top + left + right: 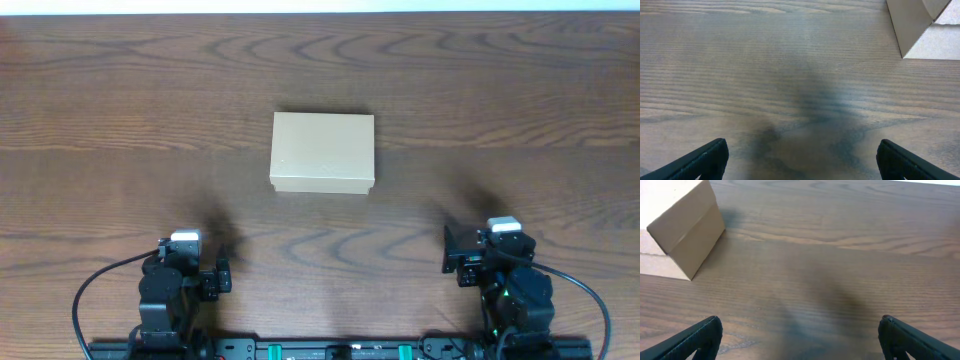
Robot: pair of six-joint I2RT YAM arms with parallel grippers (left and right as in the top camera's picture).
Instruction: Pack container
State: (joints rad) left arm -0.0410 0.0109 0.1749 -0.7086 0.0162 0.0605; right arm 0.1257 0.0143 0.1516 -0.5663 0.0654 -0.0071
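Wide-open, empty jaws on left gripper (800,157) and right gripper (800,336), parked at 7 and 5 o'clock by the near edge of the wood-grain table (500,100). Sitting at 12 o'clock, well apart from both, the container (322,152), light-tan cardboard with lid shut flat. Seen in part at 1 o'clock from the left wrist, at 10 o'clock from the right
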